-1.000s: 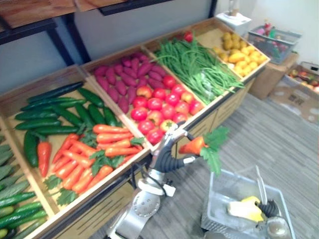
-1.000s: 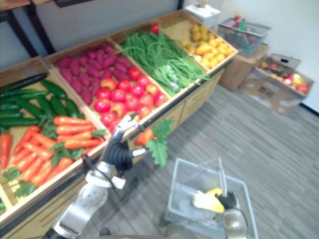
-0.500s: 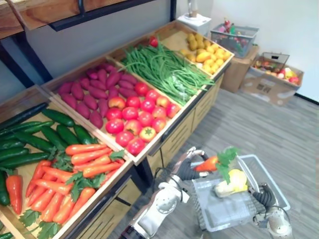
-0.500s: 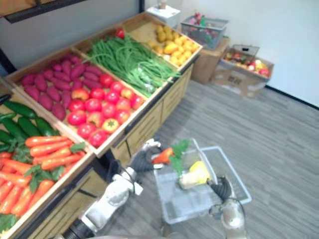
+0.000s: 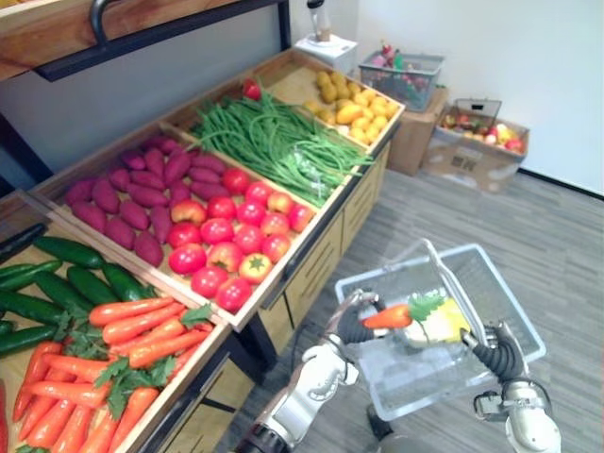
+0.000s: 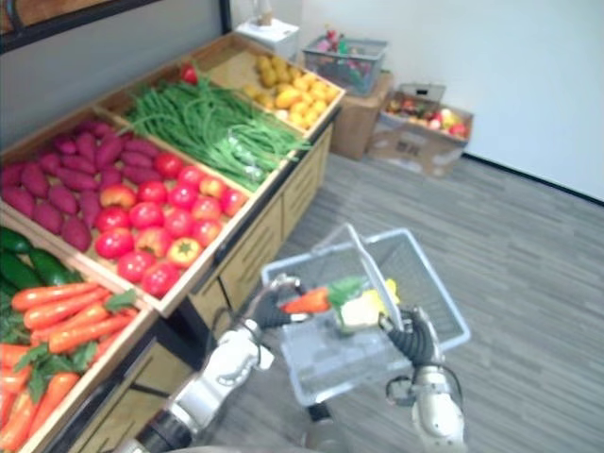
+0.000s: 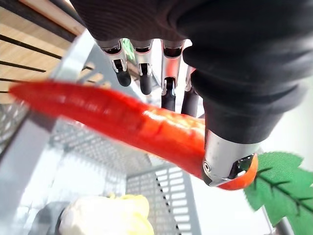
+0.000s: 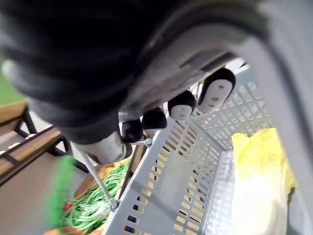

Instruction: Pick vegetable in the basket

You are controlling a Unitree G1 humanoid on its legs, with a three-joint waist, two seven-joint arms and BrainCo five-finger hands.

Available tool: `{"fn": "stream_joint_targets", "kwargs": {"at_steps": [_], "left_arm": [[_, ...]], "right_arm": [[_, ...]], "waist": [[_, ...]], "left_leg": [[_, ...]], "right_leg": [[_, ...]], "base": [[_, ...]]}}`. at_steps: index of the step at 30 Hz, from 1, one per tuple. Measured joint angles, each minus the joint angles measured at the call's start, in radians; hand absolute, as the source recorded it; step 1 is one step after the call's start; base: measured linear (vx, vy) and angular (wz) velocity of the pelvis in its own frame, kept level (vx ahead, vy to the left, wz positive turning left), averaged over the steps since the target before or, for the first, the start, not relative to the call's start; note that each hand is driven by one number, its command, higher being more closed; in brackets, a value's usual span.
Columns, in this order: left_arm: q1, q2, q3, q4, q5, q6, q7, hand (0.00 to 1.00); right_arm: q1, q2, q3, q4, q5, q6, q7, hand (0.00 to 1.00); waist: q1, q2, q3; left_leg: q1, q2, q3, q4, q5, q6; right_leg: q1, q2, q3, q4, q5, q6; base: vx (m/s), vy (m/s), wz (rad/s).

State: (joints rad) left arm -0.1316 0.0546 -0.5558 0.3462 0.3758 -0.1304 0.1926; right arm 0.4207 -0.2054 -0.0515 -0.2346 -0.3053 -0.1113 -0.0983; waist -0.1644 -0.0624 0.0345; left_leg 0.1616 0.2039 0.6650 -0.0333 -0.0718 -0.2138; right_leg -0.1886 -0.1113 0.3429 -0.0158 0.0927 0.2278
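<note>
My left hand is shut on an orange carrot with green leaves. It holds the carrot level above the inside of the grey plastic basket. The left wrist view shows the thumb and fingers pinching the carrot over the basket's mesh wall. A pale yellow vegetable lies in the basket under the leaves. My right hand carries the basket, its fingers curled round the grey handle.
A wooden produce stand on my left holds carrots, cucumbers, tomatoes, purple sweet potatoes, green beans and yellow produce. Another basket and a cardboard box stand beyond. Grey floor lies open on the right.
The camera has swung right. My left hand carried the carrot from beside the stand to above the basket. The basket, held by my right hand, now sits higher and closer to the left hand.
</note>
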Motion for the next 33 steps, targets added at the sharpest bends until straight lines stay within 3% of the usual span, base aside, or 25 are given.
{"fn": "stream_joint_targets", "kwargs": {"at_steps": [3, 7, 8, 16, 24, 27, 33], "left_arm": [[-0.089, -0.056, -0.049, 0.143, 0.001, 0.02, 0.01, 1.0], [-0.159, -0.105, -0.089, 0.281, 0.026, 0.049, 0.034, 1.0], [-0.176, -0.109, -0.097, 0.309, 0.037, 0.05, 0.039, 0.0], [-0.257, -0.149, -0.094, 0.458, 0.078, 0.125, 0.078, 0.0], [-0.264, -0.153, -0.081, 0.449, 0.078, 0.134, 0.089, 0.0], [-0.257, -0.151, -0.072, 0.367, 0.078, 0.135, 0.088, 0.0], [-0.134, -0.1, -0.011, -0.089, 0.061, 0.117, 0.086, 0.0]], "right_arm": [[0.002, -0.006, 0.042, -0.039, 0.014, -0.028, 0.016, 1.0], [0.008, -0.011, 0.091, -0.062, 0.05, -0.029, 0.021, 1.0], [0.01, -0.013, 0.101, -0.065, 0.05, -0.029, 0.021, 1.0], [0.016, -0.015, 0.139, -0.069, 0.092, -0.029, 0.02, 1.0], [0.016, -0.018, 0.14, -0.069, 0.09, -0.029, 0.016, 1.0], [0.017, -0.018, 0.136, -0.069, 0.087, -0.029, 0.008, 1.0], [0.043, -0.016, 0.105, -0.027, 0.066, -0.031, -0.008, 1.0]], "waist": [[-0.012, 0.0, -0.003], [-0.036, 0.0, -0.003], [-0.043, 0.0, -0.003], [-0.078, -0.002, -0.003], [-0.073, -0.007, -0.004], [-0.069, -0.011, -0.005], [-0.019, -0.001, -0.027]], "left_leg": [[0.005, -0.004, 0.008, 0.003, -0.004, 0.001], [0.011, -0.009, 0.011, 0.003, -0.005, 0.001], [0.016, -0.01, 0.012, 0.002, -0.005, 0.001], [0.018, -0.017, 0.013, 0.002, -0.008, 0.001], [0.017, -0.013, 0.008, 0.002, -0.01, 0.003], [0.006, -0.013, -0.013, 0.002, -0.009, 0.005], [-0.022, 0.003, -0.066, 0.004, 0.001, 0.008]], "right_leg": [[-0.001, -0.002, 0.013, 0.0, 0.002, 0.002], [-0.002, -0.006, 0.02, 0.0, 0.002, 0.002], [-0.002, -0.006, 0.021, 0.0, 0.002, 0.002], [-0.002, -0.013, 0.023, 0.0, 0.002, 0.002], [0.002, -0.019, 0.015, 0.0, 0.002, 0.002], [0.005, -0.026, -0.006, 0.0, 0.001, 0.003], [0.022, -0.024, -0.079, 0.0, 0.002, 0.002]], "base": [[-0.01, -0.035, -0.08], [0.0, -0.026, -0.03], [0.01, -0.041, -0.05], [0.0, -0.039, -0.01], [0.0, -0.049, 0.02], [-0.01, -0.058, 0.18], [0.0, -0.061, 0.24]]}}
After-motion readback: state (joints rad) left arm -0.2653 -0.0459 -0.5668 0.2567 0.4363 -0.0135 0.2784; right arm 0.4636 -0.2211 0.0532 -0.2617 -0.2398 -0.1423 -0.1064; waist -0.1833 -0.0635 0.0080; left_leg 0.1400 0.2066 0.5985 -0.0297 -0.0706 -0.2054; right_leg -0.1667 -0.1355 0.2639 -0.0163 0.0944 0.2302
